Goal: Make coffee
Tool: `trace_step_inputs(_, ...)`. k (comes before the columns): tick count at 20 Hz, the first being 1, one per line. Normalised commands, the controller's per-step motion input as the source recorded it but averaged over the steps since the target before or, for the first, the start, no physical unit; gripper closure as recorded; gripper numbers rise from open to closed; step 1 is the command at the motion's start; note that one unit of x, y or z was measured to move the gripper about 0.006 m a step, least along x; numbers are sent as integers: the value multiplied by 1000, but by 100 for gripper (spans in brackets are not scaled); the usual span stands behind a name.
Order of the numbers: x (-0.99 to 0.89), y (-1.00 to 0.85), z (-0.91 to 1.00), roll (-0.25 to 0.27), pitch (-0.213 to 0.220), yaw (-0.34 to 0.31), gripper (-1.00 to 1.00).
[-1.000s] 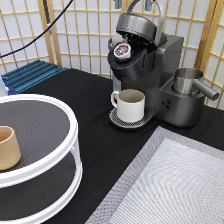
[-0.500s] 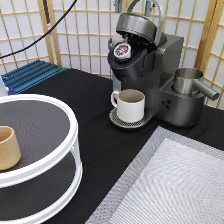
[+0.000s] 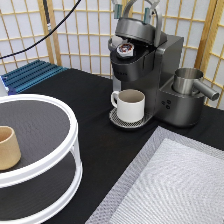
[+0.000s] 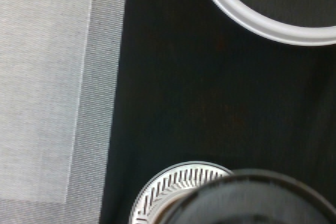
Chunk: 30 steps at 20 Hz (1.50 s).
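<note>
The dark grey coffee machine (image 3: 162, 75) stands at the exterior view's top, its lid (image 3: 139, 31) raised. The coffee pod (image 3: 126, 48), with its red and dark foil lid, sits in the open chamber. A white handled mug (image 3: 131, 105) stands on the drip tray (image 3: 119, 121) under the spout. Only the tips of my gripper (image 3: 134, 10) show at the top edge, spread apart on either side of the lid's arched handle (image 3: 156, 20), holding nothing. The wrist view looks down on the lid (image 4: 262, 200) and the drip tray (image 4: 176, 182).
A white two-tier round rack (image 3: 70, 150) at the exterior view's left carries a tan handleless cup (image 3: 7, 147). A grey woven mat (image 3: 175, 185) lies at the bottom right. A metal jug (image 3: 189, 80) sits on the machine's right side. A blue rack (image 3: 30, 75) lies at the back left.
</note>
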Motion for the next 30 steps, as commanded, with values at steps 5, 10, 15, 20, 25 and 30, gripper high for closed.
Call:
trace_step_inputs(5,273,-494,-317,159,57,-21,-100)
trace_step_inputs(10,296,-459,-211,179,78,-22,-100)
trace_step_inputs(15,83,-561,-58,222,62,-9,-100)
trace_step_inputs(20,-194,-352,855,179,38,-32,-100)
trace_step_inputs(25,-463,122,979,92,-13,-57,-100)
trace_step_inputs(30,-367,633,411,10,-40,-76,-100)
